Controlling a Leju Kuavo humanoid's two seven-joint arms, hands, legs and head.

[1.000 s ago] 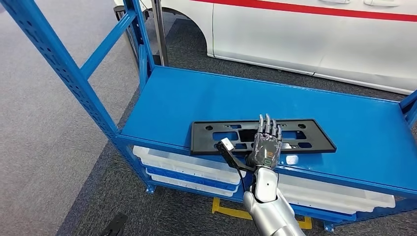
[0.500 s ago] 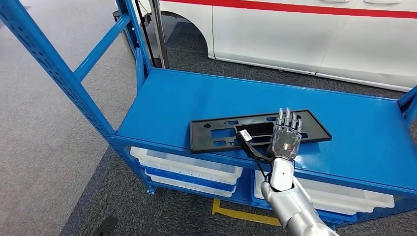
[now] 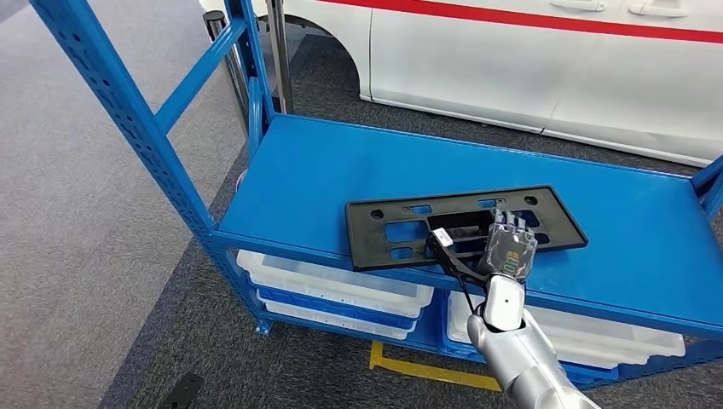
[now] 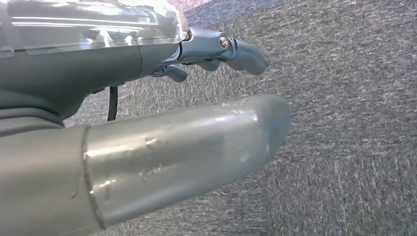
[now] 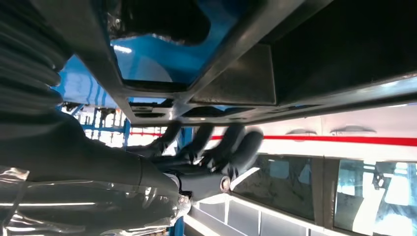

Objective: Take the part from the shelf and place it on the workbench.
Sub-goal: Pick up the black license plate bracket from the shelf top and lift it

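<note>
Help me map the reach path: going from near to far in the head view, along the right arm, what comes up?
Right hand → black part on the blue shelf → dark carpet strip → white vehicle with a red stripe.

Shelf top [image 3: 341, 170]: bare blue surface open left of and behind the black part [image 3: 401, 230]. Blue upright post [image 3: 128, 119] and diagonal brace [image 3: 196, 77] close off the left end. White vehicle [image 3: 546, 60] stands behind. White bins [image 3: 332, 285] occupy the tier below.
</note>
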